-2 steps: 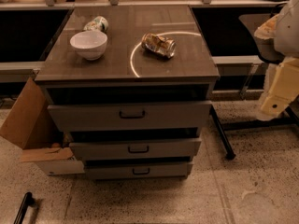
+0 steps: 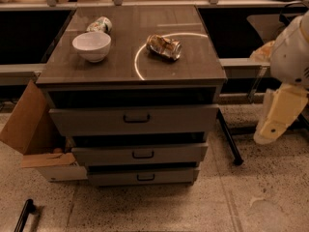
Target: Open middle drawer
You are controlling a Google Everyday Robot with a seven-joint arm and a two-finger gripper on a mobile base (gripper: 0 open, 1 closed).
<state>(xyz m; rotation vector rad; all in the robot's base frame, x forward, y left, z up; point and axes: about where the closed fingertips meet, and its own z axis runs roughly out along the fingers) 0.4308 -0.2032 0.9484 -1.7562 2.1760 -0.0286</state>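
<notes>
Operator: nearest first, what lies on the speckled stone floor (image 2: 251,197)?

Observer: A dark straight bar (image 2: 24,215), far to the left of the gripper (image 2: 269,129) and lower. The gripper sits at the bottom end of the cream robot arm (image 2: 289,52), hanging right of the drawer fronts and apart from them. Whether it is open I cannot tell, but it has hold of nothing.

Operator: And the middle drawer?

Observer: The wide grey middle drawer (image 2: 96,154) is left of the gripper and clearly lower, between the tall grey top drawer (image 2: 87,122) and the narrow grey bottom drawer (image 2: 111,178). Its small dark pull handle (image 2: 143,154) sits at centre. I judge it not yet pulled out.

Operator: Why is the arm out there?

Observer: Probably to leave every handle in view and the drawer's path free. The brown cardboard box (image 2: 24,124), far left of the gripper, stands beside the fronts, not before them.

Operator: Farther back?

Observer: On the wood-grain cabinet top (image 2: 120,66), up and left of the gripper: a crushed metal can (image 2: 164,47), a white ceramic bowl (image 2: 91,46), and just behind it a printed can on its side (image 2: 100,24). They rest on the fixed top, so pulling should not disturb them.
</notes>
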